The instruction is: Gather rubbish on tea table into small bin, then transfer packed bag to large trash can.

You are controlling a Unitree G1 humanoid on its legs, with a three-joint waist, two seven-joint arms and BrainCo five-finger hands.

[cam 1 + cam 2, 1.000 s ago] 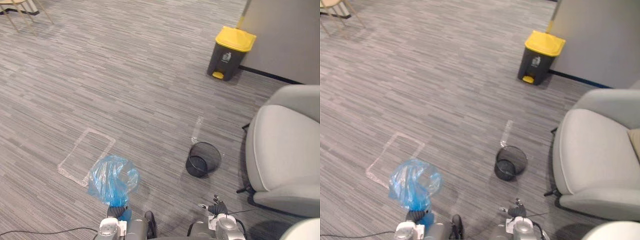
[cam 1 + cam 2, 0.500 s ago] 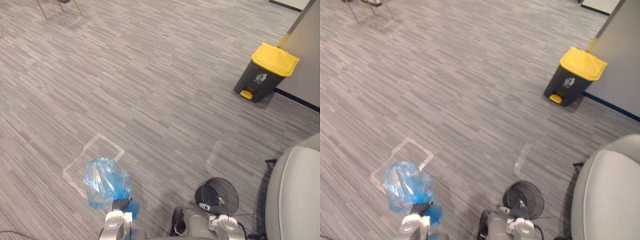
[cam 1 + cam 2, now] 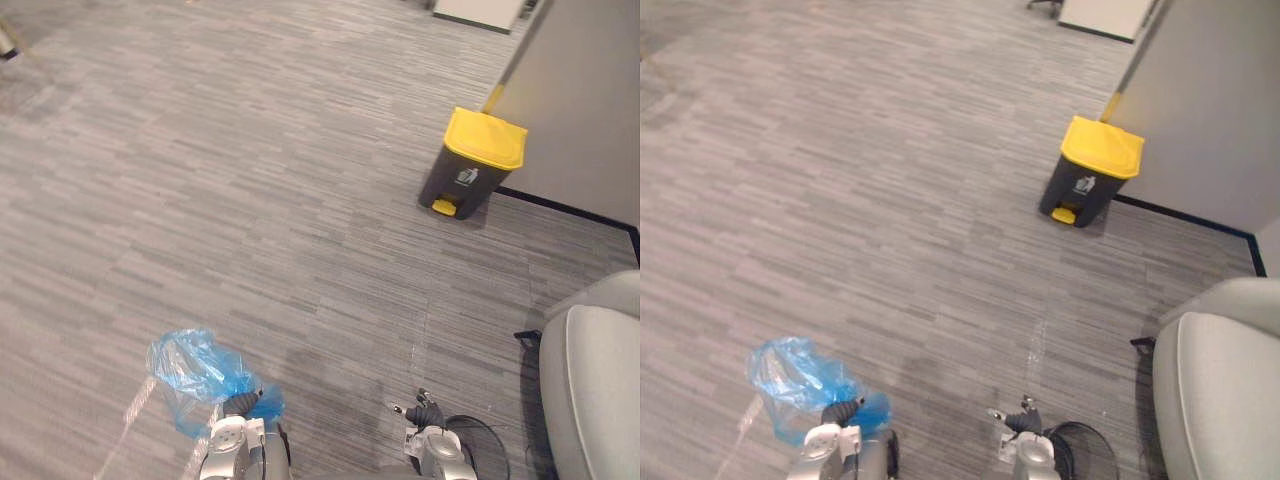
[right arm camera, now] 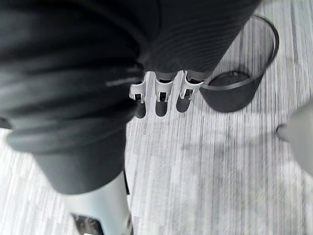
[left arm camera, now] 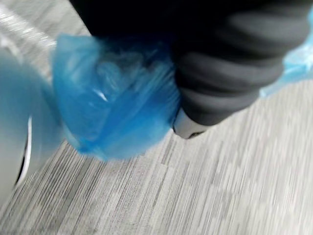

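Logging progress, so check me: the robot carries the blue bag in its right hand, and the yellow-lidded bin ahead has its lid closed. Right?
Not quite. The blue bag is held in the left hand, not the right hand, which holds nothing; the left eye view shows it. The yellow-lidded bin ahead does have its lid closed.

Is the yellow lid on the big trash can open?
No, the trash can has its yellow lid lying flat and closed.
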